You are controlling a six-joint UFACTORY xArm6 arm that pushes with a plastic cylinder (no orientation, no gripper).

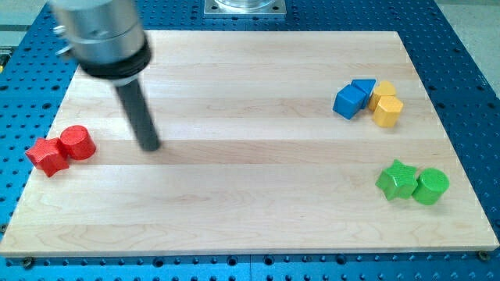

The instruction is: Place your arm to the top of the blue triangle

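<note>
The blue triangle point(365, 87) lies near the view's right top, wedged between a blue cube point(349, 101) on its left and two yellow blocks on its right. My tip point(150, 147) rests on the board at the view's left, far to the left of the blue triangle and slightly lower. The rod rises up-left from it to the grey arm body point(101, 35). The tip touches no block.
A yellow block point(383, 90) and a yellow hexagonal block point(387, 111) sit right of the blue pair. A red star point(46, 155) and red cylinder point(77, 143) lie left of my tip. A green star point(398, 180) and green cylinder point(430, 186) lie lower right.
</note>
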